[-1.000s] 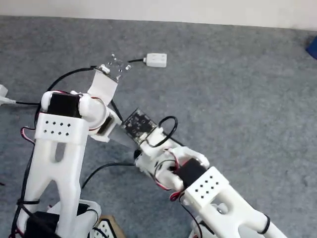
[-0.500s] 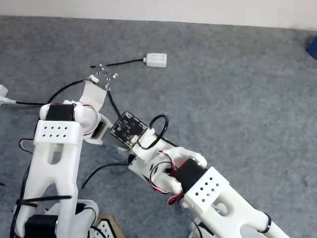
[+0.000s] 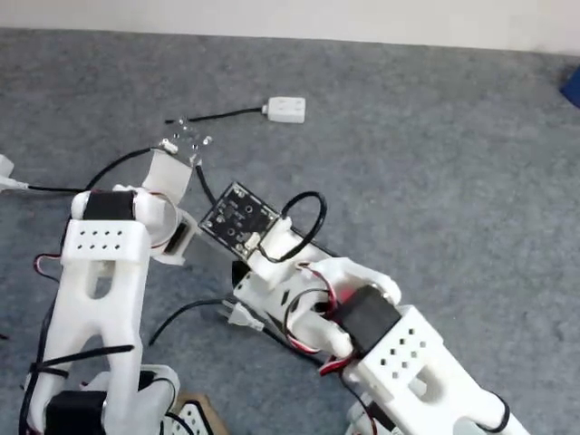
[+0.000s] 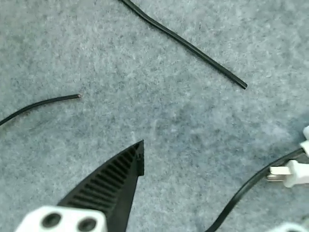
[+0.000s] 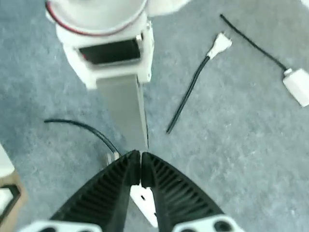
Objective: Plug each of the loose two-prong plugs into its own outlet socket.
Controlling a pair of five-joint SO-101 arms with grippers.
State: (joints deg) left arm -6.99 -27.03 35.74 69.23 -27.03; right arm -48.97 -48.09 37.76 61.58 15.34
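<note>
Far left of the outlet socket, at the high view's edge, a small white block with a black cord is noted; a second socket is suspected, not confirmed. Left of the outlet socket and nearer the arm bases, the left gripper is seen as one black jaw alone, with bare carpet where its partner would meet it: released, nothing held. One loose plug is found lying just beside it, prongs free, so it is judged to lie short of any socket. Two cut cord ends are seen on the carpet ahead of that jaw. Further right, yet left of the outlet socket and well nearer the bases, the right gripper is clenched, tips together, nothing visibly between them. A second plug is seen on the carpet beneath it, so a hover ahead of a pick is supposed. The outlet socket itself is laid flat, no plug seen in it, its cord trailed leftward. The way from the second plug to the outlet socket is judged clear of the left arm, planted off to the left of the right gripper. The strewn cords may still be snagged.
</note>
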